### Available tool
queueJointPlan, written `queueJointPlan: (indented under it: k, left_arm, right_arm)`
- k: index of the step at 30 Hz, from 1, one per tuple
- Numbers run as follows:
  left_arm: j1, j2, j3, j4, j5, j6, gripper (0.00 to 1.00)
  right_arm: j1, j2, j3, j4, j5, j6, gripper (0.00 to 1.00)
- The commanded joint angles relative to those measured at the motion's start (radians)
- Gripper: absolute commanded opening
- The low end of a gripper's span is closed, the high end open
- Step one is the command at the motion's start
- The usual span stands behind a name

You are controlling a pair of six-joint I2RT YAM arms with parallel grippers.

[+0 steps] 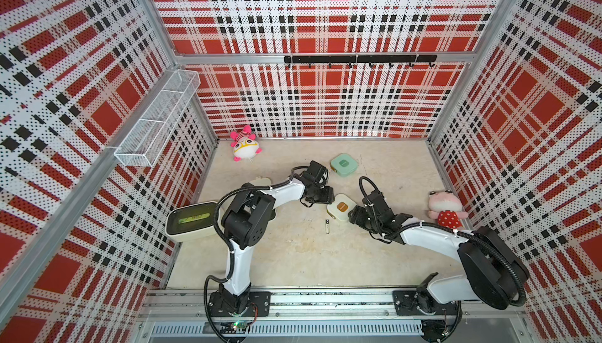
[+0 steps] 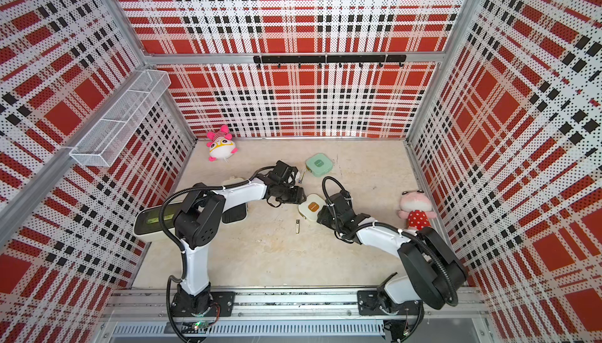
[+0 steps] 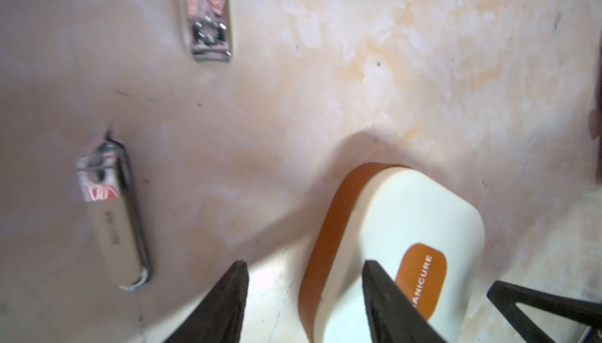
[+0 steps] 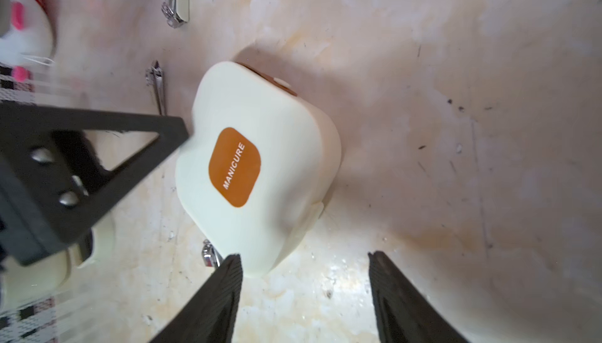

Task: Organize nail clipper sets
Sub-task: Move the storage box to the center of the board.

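Observation:
A shut cream case [image 1: 340,207] [image 2: 312,207] with an orange "MANICURE" label lies mid-table between my two grippers. My left gripper [image 3: 304,269] [image 1: 329,198] is open at the case's [image 3: 407,214] orange-rimmed edge, one finger over the lid, the other off to the side over the table. My right gripper [image 4: 304,260] [image 1: 351,215] is open and empty, just short of the case's [image 4: 260,162] corner. Three silver clippers [image 3: 208,22] [image 3: 114,221] lie loose. A mint green case [image 1: 344,164] sits farther back. Another cream case [image 1: 260,181] is partly hidden behind the left arm.
A larger cream box with a green-tinted top [image 1: 192,221] stands at the left edge. Plush toys sit at the back left [image 1: 245,144] and the right edge [image 1: 444,209]. A wire basket [image 1: 156,120] and a hook rail [image 1: 360,59] hang on the walls.

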Motion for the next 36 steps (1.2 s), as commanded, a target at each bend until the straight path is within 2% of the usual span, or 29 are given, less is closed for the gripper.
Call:
queueJointPlan:
  k: [1,5,10,17,30,36]
  left_arm:
    - [0.044,-0.109,-0.042,0.058,0.015,-0.041,0.62]
    - [0.116,-0.203,-0.147,0.173,0.083,-0.112,0.62]
    - [0.206,-0.286,-0.263,0.286,0.151,-0.189,0.62]
    - [0.267,-0.322,-0.316,0.287,0.176,-0.182,0.62]
    - [0.275,-0.371,-0.363,0.258,0.137,-0.162,0.62]
    - [0.267,-0.408,-0.395,0.22,0.067,-0.16,0.59]
  right_arm:
    - [0.063,0.052,0.133,-0.2,0.12,-0.147,0.68]
    - [0.13,0.146,0.29,-0.338,0.241,-0.229,0.73]
    - [0.159,0.26,0.418,-0.381,0.254,-0.298,0.75]
    - [0.181,0.377,0.515,-0.407,0.267,-0.339,0.77]
    - [0.166,0.428,0.492,-0.425,0.341,-0.306,0.82]
    - [0.092,0.4,0.408,-0.379,0.311,-0.282,0.8]
